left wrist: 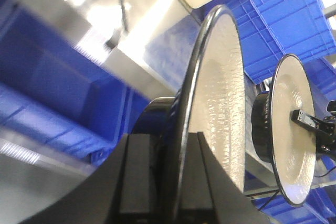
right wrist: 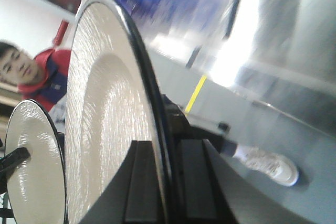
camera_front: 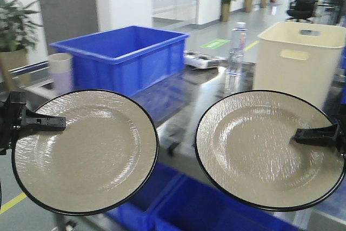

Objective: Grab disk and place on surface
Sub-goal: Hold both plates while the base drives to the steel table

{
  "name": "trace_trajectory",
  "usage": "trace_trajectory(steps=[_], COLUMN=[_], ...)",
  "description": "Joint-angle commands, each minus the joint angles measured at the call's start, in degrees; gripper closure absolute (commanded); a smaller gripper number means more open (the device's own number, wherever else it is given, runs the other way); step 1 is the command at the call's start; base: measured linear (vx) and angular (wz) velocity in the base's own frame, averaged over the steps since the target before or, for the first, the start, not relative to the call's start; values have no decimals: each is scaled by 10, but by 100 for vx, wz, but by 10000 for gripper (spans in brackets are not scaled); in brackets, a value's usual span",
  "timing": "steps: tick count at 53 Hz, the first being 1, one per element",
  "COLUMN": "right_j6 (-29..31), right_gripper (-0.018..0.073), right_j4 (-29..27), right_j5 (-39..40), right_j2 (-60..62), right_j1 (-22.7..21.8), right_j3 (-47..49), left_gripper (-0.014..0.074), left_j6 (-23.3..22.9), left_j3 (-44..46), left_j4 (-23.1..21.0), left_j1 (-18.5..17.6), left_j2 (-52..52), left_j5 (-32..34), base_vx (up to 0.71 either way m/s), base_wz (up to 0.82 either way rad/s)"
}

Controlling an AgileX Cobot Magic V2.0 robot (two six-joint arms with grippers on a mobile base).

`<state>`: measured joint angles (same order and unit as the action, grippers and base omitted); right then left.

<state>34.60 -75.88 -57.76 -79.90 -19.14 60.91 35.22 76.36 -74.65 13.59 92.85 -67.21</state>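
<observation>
Disks, two beige round plate-like ones with black rims, are both hanging in the air rather than resting on anything: your left gripper (camera_front: 54, 121) is clamping the left disk (camera_front: 84, 150) at its outer left rim, and your right gripper (camera_front: 305, 133) is pinching the right disk (camera_front: 265, 152) at its outer right rim. In each wrist view the jaws are sitting closed on the thin rim, one finger on each face. Both disks are tilting close to upright, faces toward you, with a gap between their inner rims. The dark glossy mirror-like tabletop (camera_front: 211, 82) is lying ahead of them, beyond its near edge, with blue plastic crates (camera_front: 178, 209) underneath the disks, so I judge neither arm is sitting clearly nearer; each disk is needing to tip flat and travel forward
</observation>
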Motion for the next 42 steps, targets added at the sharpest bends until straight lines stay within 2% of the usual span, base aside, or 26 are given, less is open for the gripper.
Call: trace_trajectory(steps=[1, 23, 42], right_j6=[-2, -2, -2], right_gripper=[568, 568, 568], right_j4=[-71, -71, -71], right_j5=[-9, -9, -9], right_j2=[23, 23, 23], right_j1=[-1, -1, -1], right_j3=[19, 19, 19], left_gripper=[601, 601, 601], left_j6=[-9, -9, -9], left_j3=[19, 19, 19], left_j4=[-83, -83, -83], left_j1=[0, 0, 0], left_j2=[-30, -30, -29], left_j5=[-15, -15, -9], base_vx=[44, 37, 23], base_wz=[-58, -69, -63])
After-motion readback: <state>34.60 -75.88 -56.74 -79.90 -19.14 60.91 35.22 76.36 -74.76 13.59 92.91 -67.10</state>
